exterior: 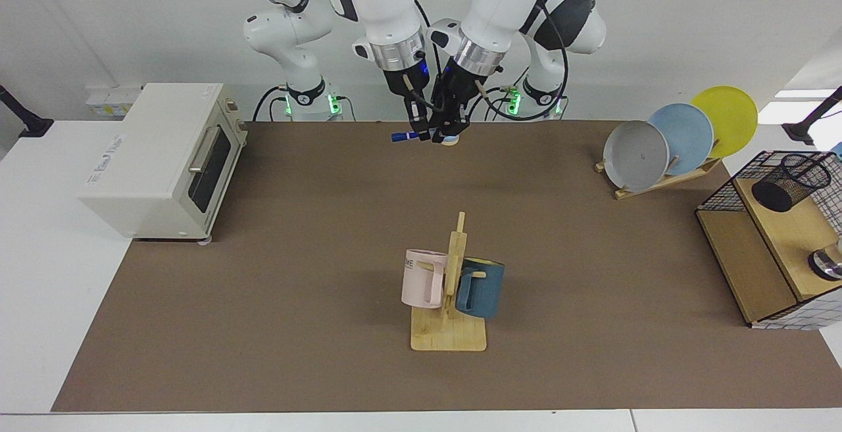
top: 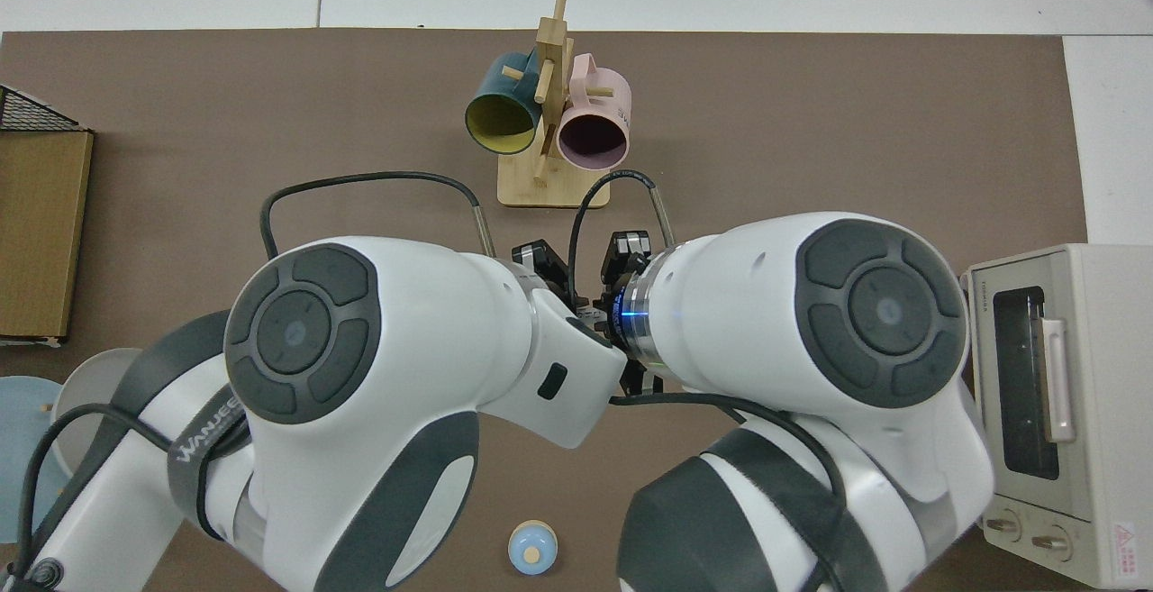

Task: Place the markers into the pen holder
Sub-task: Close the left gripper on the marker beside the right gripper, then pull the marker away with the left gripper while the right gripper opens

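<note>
The marker (exterior: 400, 136), white with a dark blue cap, hangs level just above the table's far edge in the facing view. My right gripper (exterior: 416, 133) is shut on it, and the blue cap pokes out toward the toaster side. My left gripper (exterior: 445, 132) comes in from the other side and meets the marker's hidden end; its hold does not show. The pen holder (exterior: 789, 182), a black mesh cup, sits tilted on the wooden shelf at the far right. In the top view both arms' bodies cover the marker and the grippers.
A wooden mug rack (exterior: 449, 330) with a pink mug (exterior: 421, 279) and a dark blue mug (exterior: 480, 287) stands mid-table. A toaster oven (exterior: 158, 156) sits on one side, a plate rack (exterior: 677, 139) and a wire-grid shelf (exterior: 723, 189) on the other. A small light-blue round object (top: 531, 548) lies below the grippers.
</note>
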`<state>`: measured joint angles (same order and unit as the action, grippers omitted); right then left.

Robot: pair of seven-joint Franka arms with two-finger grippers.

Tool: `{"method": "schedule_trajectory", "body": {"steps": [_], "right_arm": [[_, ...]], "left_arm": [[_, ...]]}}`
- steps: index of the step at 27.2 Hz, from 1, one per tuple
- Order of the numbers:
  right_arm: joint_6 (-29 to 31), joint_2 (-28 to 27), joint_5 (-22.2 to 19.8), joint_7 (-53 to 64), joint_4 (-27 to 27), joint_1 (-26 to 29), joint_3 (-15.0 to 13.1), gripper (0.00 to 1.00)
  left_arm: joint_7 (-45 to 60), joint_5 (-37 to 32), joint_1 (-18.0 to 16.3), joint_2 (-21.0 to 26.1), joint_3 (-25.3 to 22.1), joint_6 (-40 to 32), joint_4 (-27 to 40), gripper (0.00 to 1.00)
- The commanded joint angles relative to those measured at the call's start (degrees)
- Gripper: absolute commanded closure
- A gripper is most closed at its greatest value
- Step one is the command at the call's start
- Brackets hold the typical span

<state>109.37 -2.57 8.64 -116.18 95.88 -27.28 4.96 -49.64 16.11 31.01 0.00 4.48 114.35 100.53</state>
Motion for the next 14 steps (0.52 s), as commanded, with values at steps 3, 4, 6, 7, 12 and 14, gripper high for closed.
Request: {"method": "schedule_trajectory", "body": {"steps": [3,4,6,7,12,14], "right_arm": [[-0.56,-0.51,-1.26,1.48,-0.61,0.83,0.40,1.00],[-0.56,-0.51,-1.26,1.48,-0.52,0.83,0.40,1.00],[-0.56,-0.51,-1.26,1.48,-0.52,0.83,0.40,1.00],[-0.56,-0.51,-1.26,1.48,-0.52,0.83,0.40,1.00],[-0.56,-0.51,-1.26,1.48,-0.52,0.83,0.40,1.00],[-0.56,-0.51,-1.26,1.48,-0.43,0.83,0.40,1.00]], "left_arm": [[-0.37,0.15,-0.08,-0.53,0.00,0.52,0.37,0.59],[-0.37,0.15,-0.08,-0.53,0.00,0.52,0.37,0.59],[-0.37,0.15,-0.08,-0.53,0.00,0.52,0.37,0.59],[-0.37,0.15,-0.08,-0.53,0.00,0.52,0.37,0.60],[-1.07,0.07,-0.16,-0.44,-0.26,0.87,0.37,1.00],[-0.90,0.15,-0.16,-0.44,-0.44,0.78,0.37,1.00]]}}
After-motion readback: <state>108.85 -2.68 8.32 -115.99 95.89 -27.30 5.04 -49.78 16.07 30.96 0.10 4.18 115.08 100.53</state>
